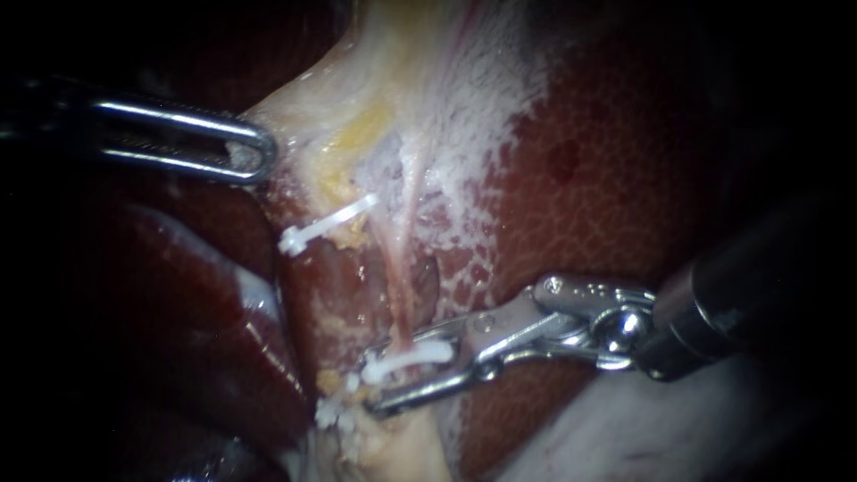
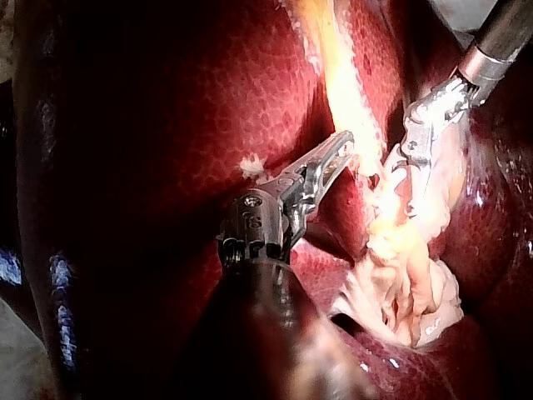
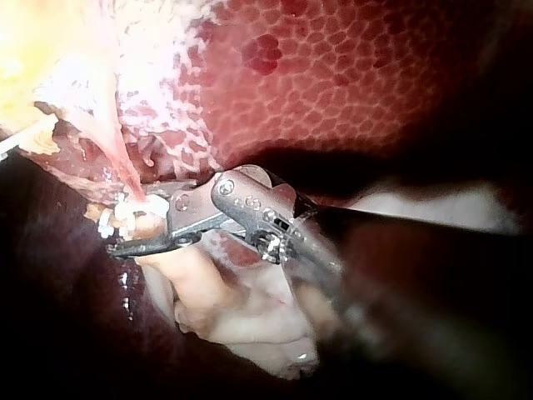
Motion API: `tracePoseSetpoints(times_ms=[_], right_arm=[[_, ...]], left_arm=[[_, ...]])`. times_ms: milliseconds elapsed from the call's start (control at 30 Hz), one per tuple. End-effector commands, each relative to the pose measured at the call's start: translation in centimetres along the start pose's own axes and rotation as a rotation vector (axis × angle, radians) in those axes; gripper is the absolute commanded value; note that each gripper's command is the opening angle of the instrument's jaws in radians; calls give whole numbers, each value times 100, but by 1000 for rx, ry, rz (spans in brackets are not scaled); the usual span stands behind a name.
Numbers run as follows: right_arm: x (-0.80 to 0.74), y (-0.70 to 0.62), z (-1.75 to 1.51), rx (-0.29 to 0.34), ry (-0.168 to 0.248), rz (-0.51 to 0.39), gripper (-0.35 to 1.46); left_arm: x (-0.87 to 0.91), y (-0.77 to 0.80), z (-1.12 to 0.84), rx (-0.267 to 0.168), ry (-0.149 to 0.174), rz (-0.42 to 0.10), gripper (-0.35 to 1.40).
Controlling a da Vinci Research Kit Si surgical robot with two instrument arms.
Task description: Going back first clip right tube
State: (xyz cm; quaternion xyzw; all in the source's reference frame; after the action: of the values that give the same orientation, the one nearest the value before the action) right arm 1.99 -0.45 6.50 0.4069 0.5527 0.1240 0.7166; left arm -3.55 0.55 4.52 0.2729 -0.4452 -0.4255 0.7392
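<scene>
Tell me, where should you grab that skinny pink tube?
Probably the bare middle of the pink tube, above the lower white clip, coming sideways from the side of the right instrument. The tube runs straight and thin there, so a crosswise hold fits.

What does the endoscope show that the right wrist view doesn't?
Endoscope only: the left instrument, jaws shut on pale tissue. Right wrist only: the loose tissue folds under the right instrument. Both: the right instrument's open jaws straddling the lower clip on the tube, with liver behind.
</scene>
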Motion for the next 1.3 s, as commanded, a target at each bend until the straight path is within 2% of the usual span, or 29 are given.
tracePoseSetpoints(times_ms=[33, 167, 367, 433, 767, 1167, 1300], right_arm=[[1, 1, 0, -2, -1, -27, 49], [4, 2, 2, -6, -8, -120, 55], [11, 4, -2, -57, 1, -179, 59], [13, 5, -4, -84, 8, -183, 60], [12, 3, -12, -89, 9, -192, 60], [3, -5, -66, -108, 13, -221, 60], [4, -9, -89, -119, 15, -239, 60]], left_arm=[[0, 0, 0, 0, 0, 0, -35], [0, -1, -1, 0, 0, 0, -35], [0, -1, -1, 0, 0, 0, -35], [0, -1, -1, 0, 0, 0, -35], [1, -1, -2, 0, 0, 0, -35], [7, 2, 2, -2, -1, 4, -35], [7, 2, 2, -2, -1, 4, -35]])
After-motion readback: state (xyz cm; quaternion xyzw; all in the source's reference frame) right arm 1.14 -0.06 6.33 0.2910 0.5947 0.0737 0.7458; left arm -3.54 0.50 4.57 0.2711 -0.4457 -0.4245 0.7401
